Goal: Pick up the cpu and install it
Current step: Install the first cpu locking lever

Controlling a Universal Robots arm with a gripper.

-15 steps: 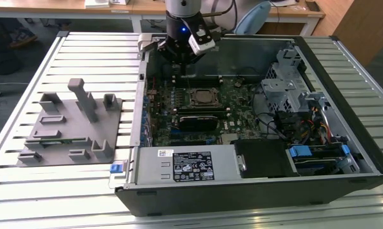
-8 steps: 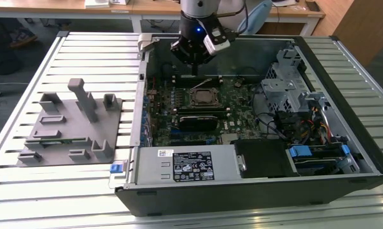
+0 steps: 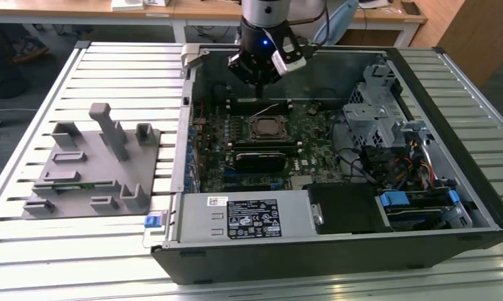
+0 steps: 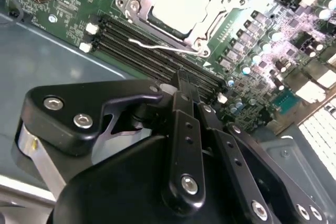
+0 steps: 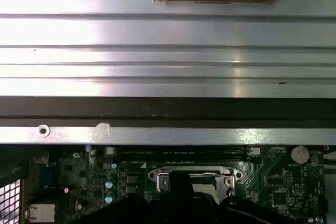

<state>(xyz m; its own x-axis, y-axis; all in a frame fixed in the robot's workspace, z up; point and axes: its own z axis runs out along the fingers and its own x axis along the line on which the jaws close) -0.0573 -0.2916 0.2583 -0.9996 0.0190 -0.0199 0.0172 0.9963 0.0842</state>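
Note:
The cpu (image 4: pixel 181 1), a pale silvery square, lies flat inside the socket frame (image 4: pixel 206 41) on the motherboard; in the exterior view the cpu (image 3: pixel 266 128) sits mid-board in the open computer case (image 3: pixel 335 251). My gripper (image 3: pixel 258 95) hangs just above the board on the far side of the socket, over the memory slots (image 4: pixel 136 56). In the second wrist view the gripper (image 4: pixel 184 80) has its black fingers (image 4: pixel 181 129) pressed together with nothing seen between them. The first wrist view shows the socket bracket (image 5: pixel 226 174) partly behind the dark gripper (image 5: pixel 181 182).
A grey plastic tray (image 3: pixel 93 163) with upright posts rests on the slatted table at the exterior view's left. Inside the case are a power supply (image 3: pixel 243 216), a black cooler block (image 3: pixel 256 160), a drive cage (image 3: pixel 377 113) and cables. The case wall (image 5: pixel 157 106) lies close behind the gripper.

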